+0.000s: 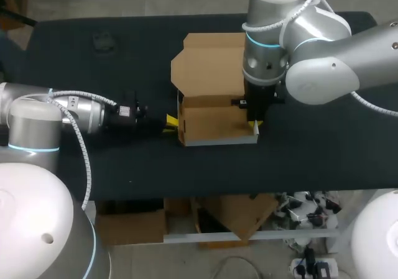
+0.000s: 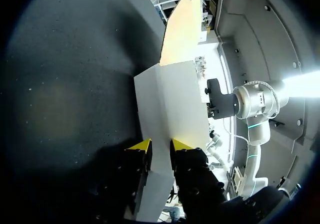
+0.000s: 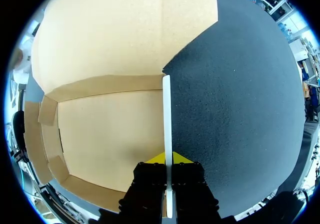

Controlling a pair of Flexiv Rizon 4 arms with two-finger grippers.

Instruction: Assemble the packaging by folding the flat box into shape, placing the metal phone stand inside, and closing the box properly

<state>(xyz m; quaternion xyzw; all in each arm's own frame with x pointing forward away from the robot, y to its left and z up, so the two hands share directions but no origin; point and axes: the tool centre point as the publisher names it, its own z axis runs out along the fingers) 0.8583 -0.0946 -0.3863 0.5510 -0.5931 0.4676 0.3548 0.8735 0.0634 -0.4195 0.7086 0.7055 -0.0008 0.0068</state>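
Centre frame, on table (image 1: 124,161): open-topped box (image 1: 211,120) | left hand (image 1: 170,122) open at its left wall | right hand (image 1: 255,125) clamped on its right wall

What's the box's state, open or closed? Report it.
Open: the box has its walls raised, the lid spread flat behind, nothing inside.

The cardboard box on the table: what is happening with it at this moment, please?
The right robot arm holds the half-folded cardboard box. The left tool is open just outside its left side wall, and the right tool grips the raised right wall from above. The lid lies open and flat toward the far side of the table. The inside looks empty; no phone stand is in it yet.
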